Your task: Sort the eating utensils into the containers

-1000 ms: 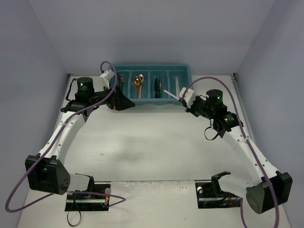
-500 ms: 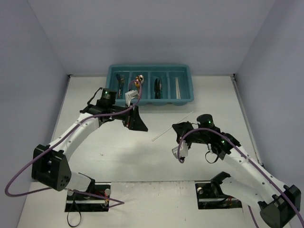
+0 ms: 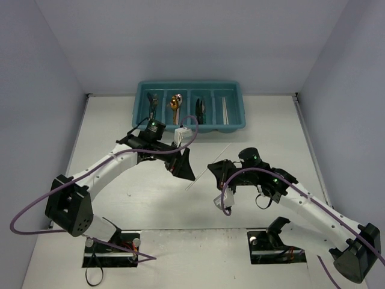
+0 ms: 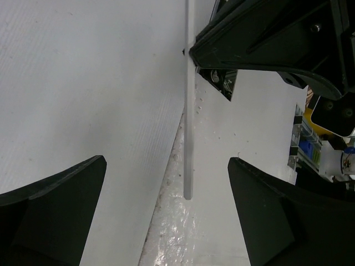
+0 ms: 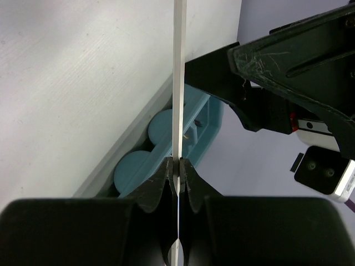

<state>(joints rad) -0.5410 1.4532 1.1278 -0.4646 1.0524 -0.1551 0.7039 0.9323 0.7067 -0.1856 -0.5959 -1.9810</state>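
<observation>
Pinches thin pale straight stick [image 5: 178,83] tight in right gripper [image 5: 177,166]; holds left gripper [image 4: 166,183] agape alongside; risks nudging stick loose.

Right pincer [image 5: 177,166], lower centre, jaws clamped on a thin pale stick [image 5: 179,66] that runs straight up the frame. Teal tray [image 5: 208,119] at centre behind it; white bench [image 5: 72,72] at upper left.

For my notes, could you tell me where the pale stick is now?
In the top view, the pale stick is mid-table, nearer than the teal tray, pinched in the right pincer with its free end pointing at the open left pincer.
</observation>
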